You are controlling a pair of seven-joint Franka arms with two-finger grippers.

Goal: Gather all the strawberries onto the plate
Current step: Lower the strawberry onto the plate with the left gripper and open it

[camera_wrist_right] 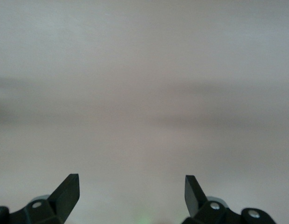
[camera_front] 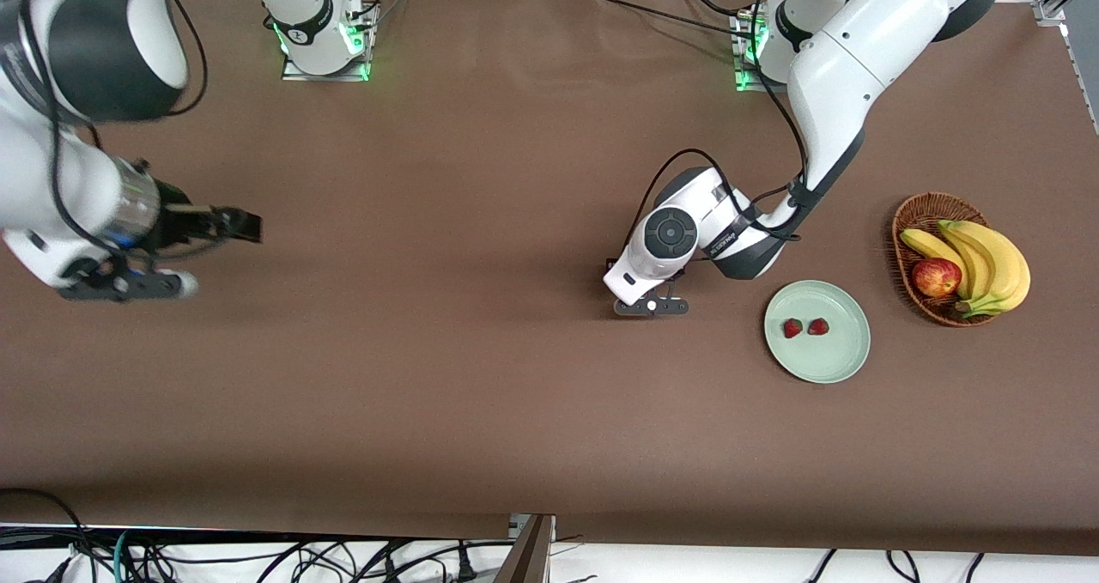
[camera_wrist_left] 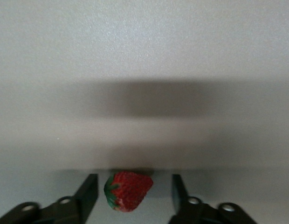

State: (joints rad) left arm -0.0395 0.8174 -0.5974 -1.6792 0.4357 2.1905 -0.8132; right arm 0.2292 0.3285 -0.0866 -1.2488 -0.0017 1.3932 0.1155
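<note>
Two strawberries (camera_front: 792,328) (camera_front: 818,326) lie side by side in the plate (camera_front: 837,364), near the middle of it. The plate sits toward the left arm's end of the table (camera_front: 481,411), about midway between the table's front edge and its base-side edge. The third strawberry (camera_wrist_left: 128,190) rests on the table between the fingers (camera_wrist_left: 86,193) of the left gripper (camera_wrist_left: 133,196), which stand spread on either side of it with a gap to each, not yet closed on it. That gripper (camera_front: 650,306) is down at the table near the plate, toward the table's middle. A basket (camera_front: 920,214) holding bananas (camera_front: 987,261) and an apple (camera_front: 936,276) stands closer to the left arm's end edge than the plate. The right gripper (camera_wrist_right: 131,192) moves with its fingers wide apart over the table near the right arm's end edge (camera_front: 245,225).
</note>
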